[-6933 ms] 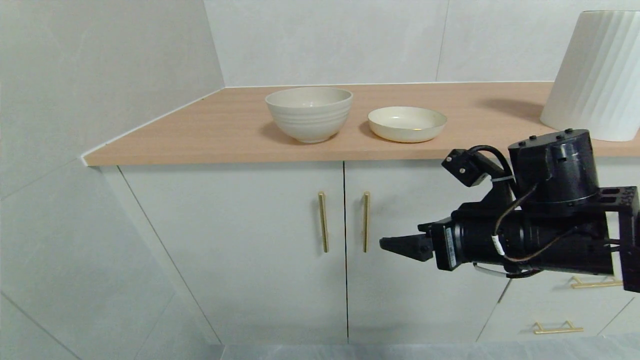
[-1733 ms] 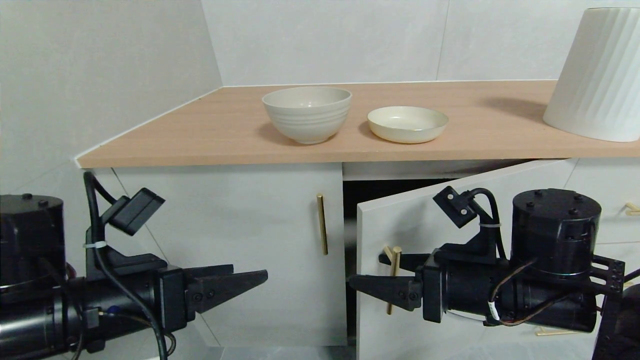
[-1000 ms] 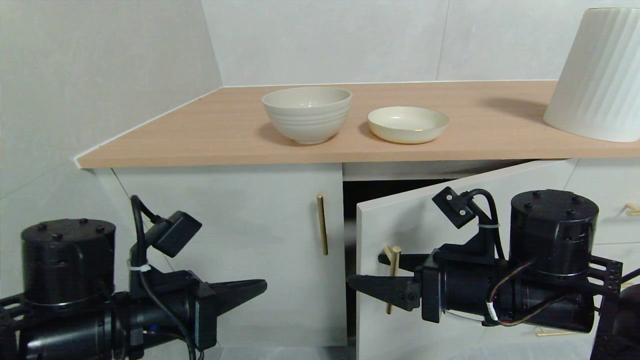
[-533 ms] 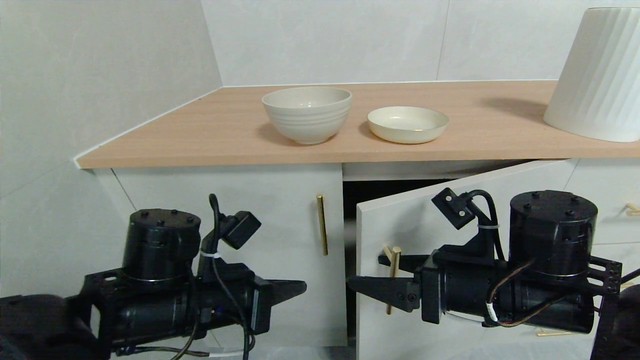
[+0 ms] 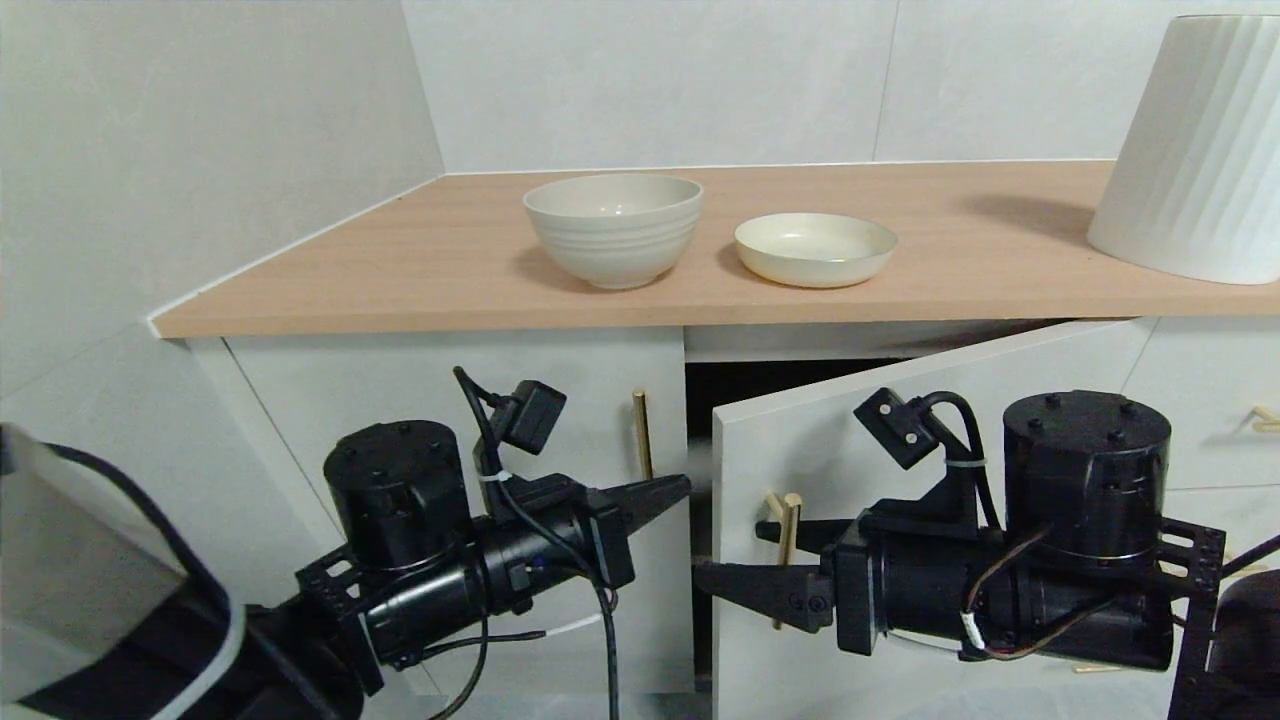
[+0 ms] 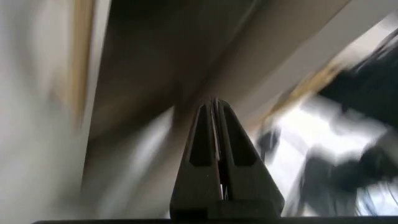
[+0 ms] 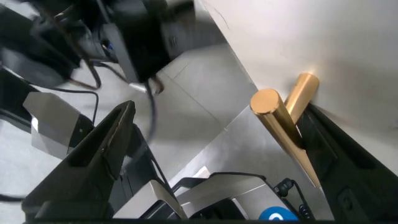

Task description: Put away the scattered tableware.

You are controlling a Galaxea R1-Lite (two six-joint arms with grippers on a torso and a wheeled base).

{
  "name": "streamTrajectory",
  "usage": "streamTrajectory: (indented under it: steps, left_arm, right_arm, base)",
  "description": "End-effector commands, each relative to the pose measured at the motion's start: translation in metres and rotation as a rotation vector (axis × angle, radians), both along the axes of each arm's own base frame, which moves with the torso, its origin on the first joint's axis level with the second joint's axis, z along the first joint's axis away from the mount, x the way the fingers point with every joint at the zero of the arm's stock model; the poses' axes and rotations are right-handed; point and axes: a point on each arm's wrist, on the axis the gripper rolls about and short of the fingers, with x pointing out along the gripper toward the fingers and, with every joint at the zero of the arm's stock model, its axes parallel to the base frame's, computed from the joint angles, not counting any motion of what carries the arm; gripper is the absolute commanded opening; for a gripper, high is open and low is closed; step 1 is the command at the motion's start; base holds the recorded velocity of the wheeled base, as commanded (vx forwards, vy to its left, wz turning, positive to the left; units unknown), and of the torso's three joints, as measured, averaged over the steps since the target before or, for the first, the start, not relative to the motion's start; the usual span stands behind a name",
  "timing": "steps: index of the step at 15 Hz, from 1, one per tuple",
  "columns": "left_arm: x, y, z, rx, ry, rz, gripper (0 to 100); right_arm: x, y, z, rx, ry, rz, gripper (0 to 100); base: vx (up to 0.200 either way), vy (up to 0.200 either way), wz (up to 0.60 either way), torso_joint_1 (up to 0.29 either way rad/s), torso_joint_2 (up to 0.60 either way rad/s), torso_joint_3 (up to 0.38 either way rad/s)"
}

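A deep cream bowl (image 5: 612, 228) and a shallow cream plate (image 5: 815, 247) stand side by side on the wooden counter (image 5: 400, 270). Below them, the right cabinet door (image 5: 900, 420) hangs partly open and shows a dark interior. My right gripper (image 5: 730, 550) is open, with its fingers either side of that door's gold handle (image 5: 787, 540) (image 7: 283, 118), which lies close to one finger (image 7: 339, 165). My left gripper (image 5: 670, 492) (image 6: 214, 124) is shut and empty. Its tip points at the gap between the doors, beside the closed left door's handle (image 5: 641, 435).
A tall white ribbed shade (image 5: 1200, 150) stands on the counter at the right. Drawer fronts with gold pulls (image 5: 1265, 415) lie right of the open door. A tiled wall closes the left side. The closed left door (image 5: 450, 390) faces my left arm.
The right door, shut at first, now stands ajar. My left arm came in from the lower left and swung right and up to the door gap. The right arm has moved a little left and down.
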Motion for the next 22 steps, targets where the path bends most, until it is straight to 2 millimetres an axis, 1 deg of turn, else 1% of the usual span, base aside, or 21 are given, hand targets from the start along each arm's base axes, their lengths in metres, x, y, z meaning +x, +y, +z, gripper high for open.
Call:
streamTrajectory:
  steps: [1,2,4,10,13,16,18,20,22]
  left_arm:
    - [0.005,-0.016,-0.034,0.012,0.036,0.002,0]
    - [0.005,-0.024,-0.038,-0.018,-0.005,-0.015,0]
    - [0.004,-0.027,-0.041,-0.022,-0.010,-0.023,0]
    - [-0.002,-0.032,-0.035,-0.031,-0.026,-0.050,0]
    - [-0.003,-0.034,-0.031,-0.042,-0.040,-0.056,0]
    - [0.005,-0.040,-0.022,-0.063,-0.097,-0.061,0]
    - [0.007,-0.042,-0.027,-0.049,-0.100,-0.061,0]
    - [0.011,-0.044,-0.030,-0.013,-0.150,-0.058,0]
    - [0.019,-0.048,-0.036,0.046,-0.226,-0.055,0]
  right_arm:
    - [0.001,0.001,-0.002,-0.005,0.006,0.002,100]
    - [0.001,0.001,-0.004,-0.009,0.010,0.001,100]
    - [0.001,0.002,-0.004,-0.009,0.010,0.002,100]
    - [0.001,0.001,-0.004,-0.011,0.005,-0.003,100]
    - [-0.002,-0.003,-0.006,-0.024,0.004,-0.022,100]
    - [-0.012,-0.017,-0.010,-0.060,-0.001,-0.126,100]
    - [-0.025,-0.030,-0.007,-0.055,-0.008,-0.132,100]
    - [-0.036,-0.040,-0.005,-0.050,-0.013,-0.135,100]
    - [-0.048,-0.051,-0.010,-0.071,-0.006,-0.153,100]
  base:
    - [0.000,0.000,0.00,0.000,0.00,0.000]
    - [0.000,0.000,0.00,0.000,0.00,0.000]
    - [0.000,0.000,0.00,0.000,0.00,0.000]
    - [0.000,0.000,0.00,0.000,0.00,0.000]
    - [0.000,0.000,0.00,0.000,0.00,0.000]
    - [0.000,0.000,0.00,0.000,0.00,0.000]
    - [0.000,0.000,0.00,0.000,0.00,0.000]
    - [0.000,0.000,0.00,0.000,0.00,0.000]
    - [0.000,0.000,0.00,0.000,0.00,0.000]
